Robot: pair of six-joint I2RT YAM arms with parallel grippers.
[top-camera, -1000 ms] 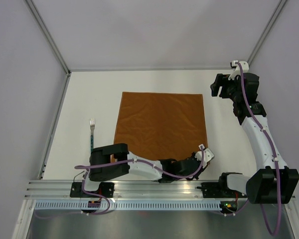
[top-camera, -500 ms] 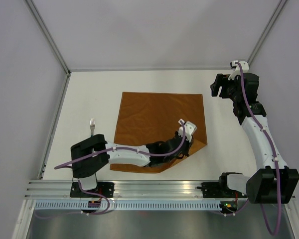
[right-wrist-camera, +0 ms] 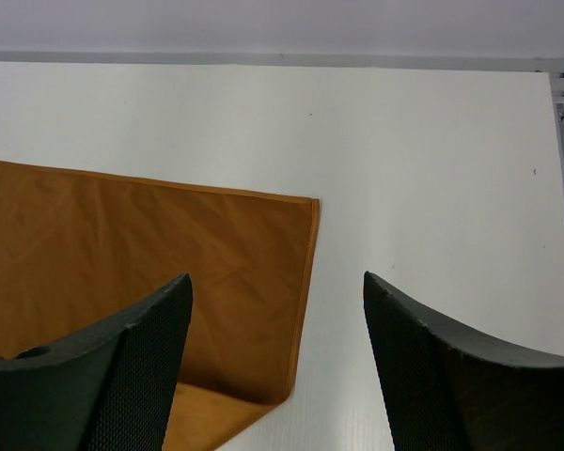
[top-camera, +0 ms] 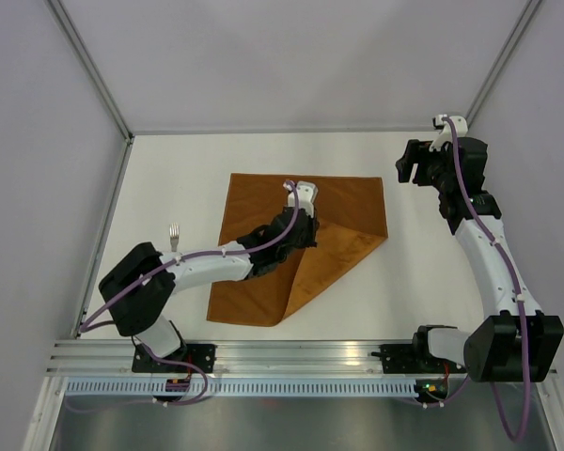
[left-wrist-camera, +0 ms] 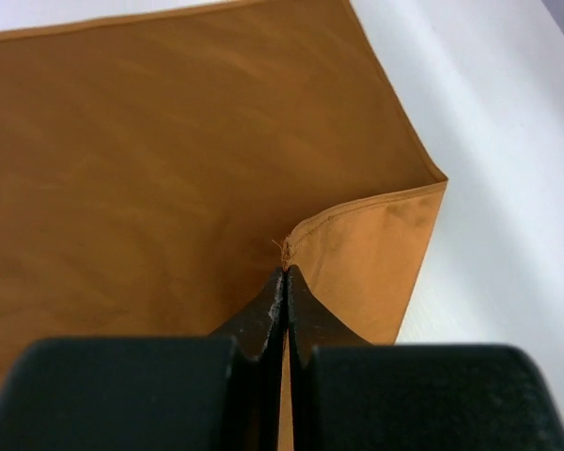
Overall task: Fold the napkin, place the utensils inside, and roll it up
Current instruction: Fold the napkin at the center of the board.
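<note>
Corner of thin rust-brown square fabric napkin (left-wrist-camera: 150,141) sits pinched in left gripper (left-wrist-camera: 284,272), folded over the cloth; right gripper (right-wrist-camera: 275,278) hangs spread nearby.

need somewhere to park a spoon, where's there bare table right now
Bare table runs between the napkin and the back wall, and near right between the fold and the right arm. Crowded near left: the left arm crosses beside the fork.
</note>
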